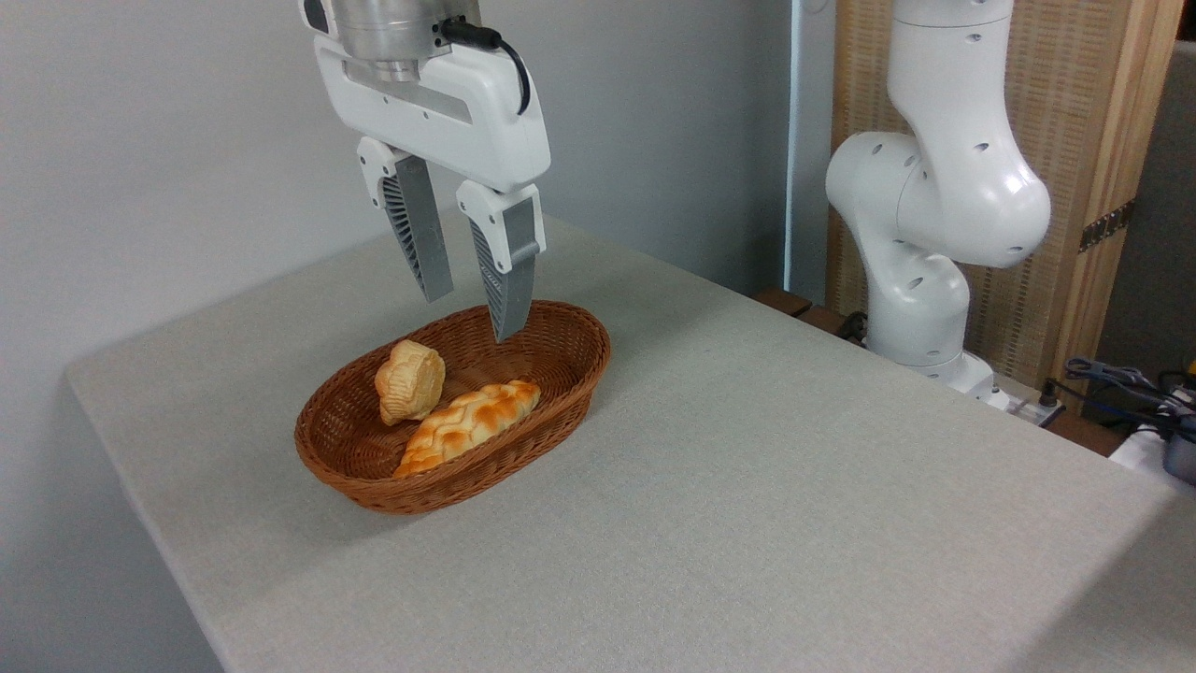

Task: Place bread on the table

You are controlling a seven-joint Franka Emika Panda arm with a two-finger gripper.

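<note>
Bun in basket, gripper above
Bread (409, 379) leans tilted in the wicker basket (570, 369), below-left of the empty, spread gripper (472, 316); bare table (794, 486) lies rightward.

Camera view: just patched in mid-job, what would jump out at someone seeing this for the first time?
The open claw hangs empty over the far end of a brown wicker basket near the table's left side. Inside, the small round bun leans tilted on its side against the basket's left wall, beside a longer braided loaf. The arm's white base stands at the table's far right edge.
</note>
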